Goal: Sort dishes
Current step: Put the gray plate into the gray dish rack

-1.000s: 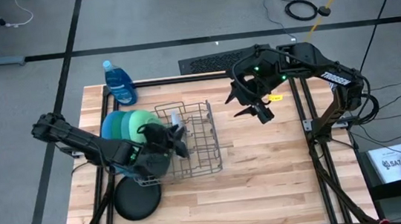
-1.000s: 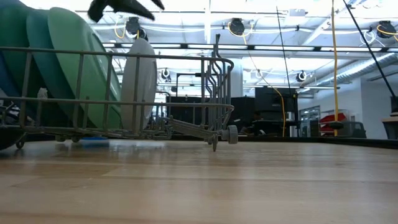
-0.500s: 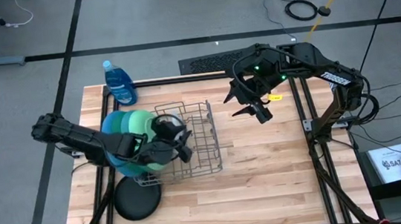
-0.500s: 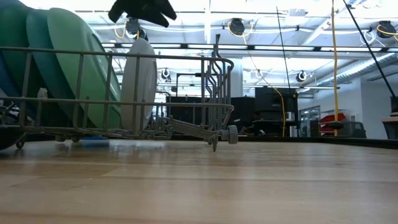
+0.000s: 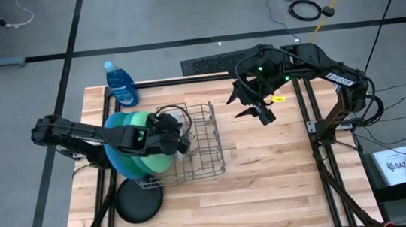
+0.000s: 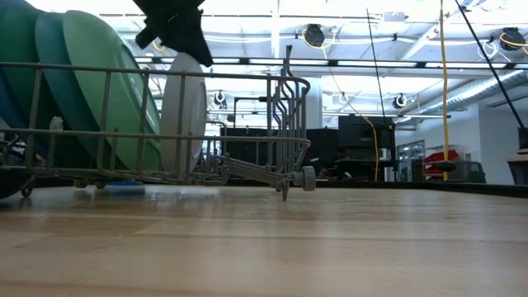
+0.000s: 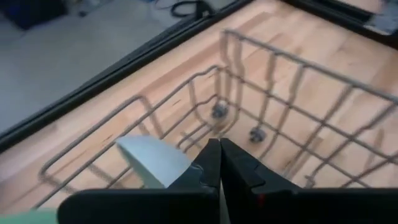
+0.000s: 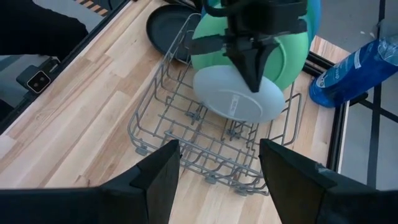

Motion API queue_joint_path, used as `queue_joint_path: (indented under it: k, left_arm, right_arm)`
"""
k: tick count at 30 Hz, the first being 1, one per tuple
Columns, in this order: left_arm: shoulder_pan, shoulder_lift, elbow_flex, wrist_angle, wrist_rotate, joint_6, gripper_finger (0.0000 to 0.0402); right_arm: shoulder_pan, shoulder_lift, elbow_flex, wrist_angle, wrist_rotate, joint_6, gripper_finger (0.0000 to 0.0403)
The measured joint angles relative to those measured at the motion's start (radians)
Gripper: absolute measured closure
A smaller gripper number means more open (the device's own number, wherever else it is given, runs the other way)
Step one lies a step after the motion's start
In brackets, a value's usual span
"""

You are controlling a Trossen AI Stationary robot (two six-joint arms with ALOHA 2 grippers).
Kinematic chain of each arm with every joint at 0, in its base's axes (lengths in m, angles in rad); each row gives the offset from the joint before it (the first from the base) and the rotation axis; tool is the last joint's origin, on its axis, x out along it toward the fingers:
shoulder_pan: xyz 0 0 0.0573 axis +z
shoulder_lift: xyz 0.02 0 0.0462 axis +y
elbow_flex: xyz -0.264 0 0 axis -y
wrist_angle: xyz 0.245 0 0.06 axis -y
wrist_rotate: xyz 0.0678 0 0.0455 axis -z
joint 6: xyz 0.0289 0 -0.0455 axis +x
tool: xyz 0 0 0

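A grey wire rack (image 5: 200,140) stands on the wooden table. In it several plates stand on edge. From the left they are blue (image 6: 7,107), dark green (image 6: 37,82), light green (image 6: 107,91) and pale blue-white (image 6: 186,115). The smallest, black plate (image 5: 138,202) lies flat on the table near the rack's near left corner. My left gripper (image 5: 180,137) is shut and points down at the top of the pale plate (image 8: 236,102). My right gripper (image 5: 252,112) is open and empty, above the table's far right part. My left gripper comes from above with shut fingers (image 7: 208,163) right beside the pale plate's top rim (image 7: 184,167). I cannot tell whether a finger touches the rim. The plate stands upright in the rack.
A blue soap bottle (image 5: 120,84) stands at the far left corner. The rack's right half (image 8: 186,143) holds no plates. Bare wood lies to the right of and nearer than the rack.
My left arm has swung toward the table's far edge above the rack. Its gripper has come down toward the top of the pale plate. The plates and my right arm have stayed still.
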Motion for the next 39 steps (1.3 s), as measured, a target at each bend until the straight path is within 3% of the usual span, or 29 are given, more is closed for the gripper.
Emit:
queue_joint_path:
  k: [15, 26, 29, 33, 39]
  left_arm:
    - [-0.031, 0.004, 0.217, -0.535, 0.017, -0.188, 0.0394]
    - [-0.105, 0.003, 0.382, -0.513, -0.043, -0.002, 0.0394]
    - [-0.146, 0.004, 0.444, -0.487, -0.084, 0.057, 0.0394]
    - [-0.237, 0.003, 0.509, -0.484, -0.224, 0.104, 0.0394]
    - [-0.428, -0.026, 0.516, -0.521, -0.438, 0.033, 0.0394]
  right_arm:
    - [0.000, 0.000, 0.000, 0.001, 0.001, 0.000, 0.0190]
    - [0.003, 0.063, 0.002, 0.022, 0.006, 0.043, 0.0190]
    - [0.017, 0.124, 0.001, 0.049, 0.070, 0.062, 0.0195]
    - [0.040, 0.200, 0.001, 0.112, 0.136, 0.040, 0.0233]
    - [0.039, 0.286, 0.001, 0.174, 0.127, 0.049, 0.0377]
